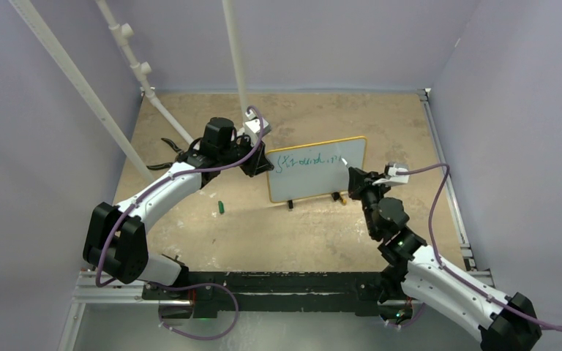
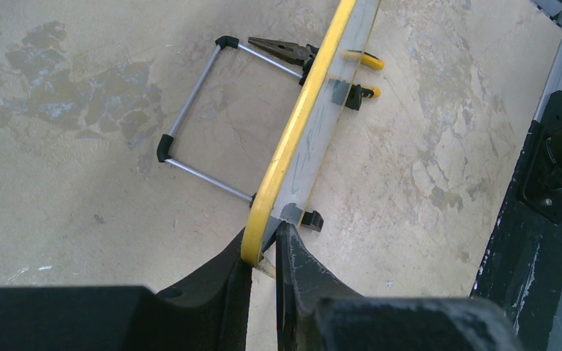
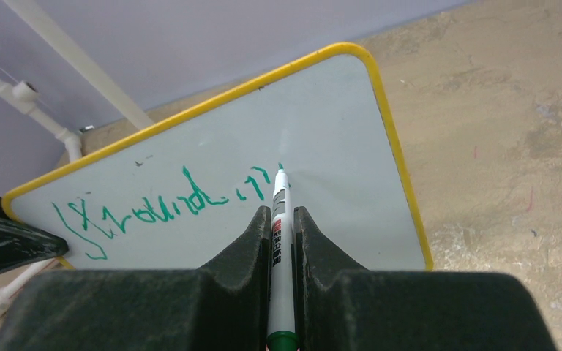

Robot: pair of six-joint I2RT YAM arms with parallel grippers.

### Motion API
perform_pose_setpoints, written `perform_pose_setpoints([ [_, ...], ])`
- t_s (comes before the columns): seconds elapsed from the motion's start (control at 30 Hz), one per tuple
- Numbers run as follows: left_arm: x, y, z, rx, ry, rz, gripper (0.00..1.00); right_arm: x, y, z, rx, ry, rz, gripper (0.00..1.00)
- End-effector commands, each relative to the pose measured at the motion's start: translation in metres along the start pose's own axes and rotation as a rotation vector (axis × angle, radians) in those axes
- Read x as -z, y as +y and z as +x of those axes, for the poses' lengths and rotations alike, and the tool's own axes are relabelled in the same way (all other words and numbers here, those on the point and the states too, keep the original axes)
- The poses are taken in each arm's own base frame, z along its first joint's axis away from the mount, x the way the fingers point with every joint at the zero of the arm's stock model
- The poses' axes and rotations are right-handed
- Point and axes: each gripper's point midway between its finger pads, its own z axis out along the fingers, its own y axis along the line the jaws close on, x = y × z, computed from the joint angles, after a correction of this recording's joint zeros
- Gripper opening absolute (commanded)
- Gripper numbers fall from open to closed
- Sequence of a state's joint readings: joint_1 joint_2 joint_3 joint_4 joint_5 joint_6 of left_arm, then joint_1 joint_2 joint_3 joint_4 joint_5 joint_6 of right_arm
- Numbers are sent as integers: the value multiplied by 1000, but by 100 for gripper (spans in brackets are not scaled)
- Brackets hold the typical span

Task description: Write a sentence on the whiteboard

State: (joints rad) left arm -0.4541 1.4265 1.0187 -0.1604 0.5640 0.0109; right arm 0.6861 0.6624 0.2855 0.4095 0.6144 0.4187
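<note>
Right jaws fill the bottom of the right wrist view, pressed onto a white-barrelled green marker [image 3: 281, 196] and pinching it mid-barrel. Marker's long axis runs straight out along the jaws, with the tip pointing at the small yellow-framed whiteboard [image 3: 340, 131]. Tip sits at the surface just right of the last strokes. Can't confirm actual contact.

Left jaws pinch the yellow frame at the board's left end, one finger on each face, bracing it.

Board stands on its black feet around mid-desk, a bit toward the far edge of the tan mottled desk [image 1: 300, 234]. Its long axis is roughly parallel to that edge, right end skewed slightly farther back. Writing face looks toward the near edge.

The scrawled green sentence [image 3: 154, 208] is one line so far, running from the board's left edge to about three-quarters of the way across.

Step, my read: mid-writing on the first line. Next move needs short strokes carried rightward at light, even pressure. Bare board remains on the right and below the line for more text. The left grip has to hold so the board doesn't tip back.

Small green cap [image 1: 220, 208] lies on the desk left of the board.
</note>
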Motion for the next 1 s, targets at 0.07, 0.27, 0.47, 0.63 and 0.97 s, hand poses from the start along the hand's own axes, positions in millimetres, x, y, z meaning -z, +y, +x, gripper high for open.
perform_pose_setpoints([
  [0.07,4,23,-7,-36,-2,-97,0,1,1,-21,-7,-66,2,0],
  [0.27,4,22,-7,-36,-1,-95,0,-6,2,-23,9,-76,19,0],
  [0.47,4,22,-7,-38,-2,-94,0,-9,1,-26,17,-92,33,0],
  [0.63,4,22,-8,-36,-3,-94,0,-9,1,-25,20,-92,34,0],
  [0.97,5,22,-8,-38,-5,-94,0,-10,-3,-6,30,-29,47,0],
])
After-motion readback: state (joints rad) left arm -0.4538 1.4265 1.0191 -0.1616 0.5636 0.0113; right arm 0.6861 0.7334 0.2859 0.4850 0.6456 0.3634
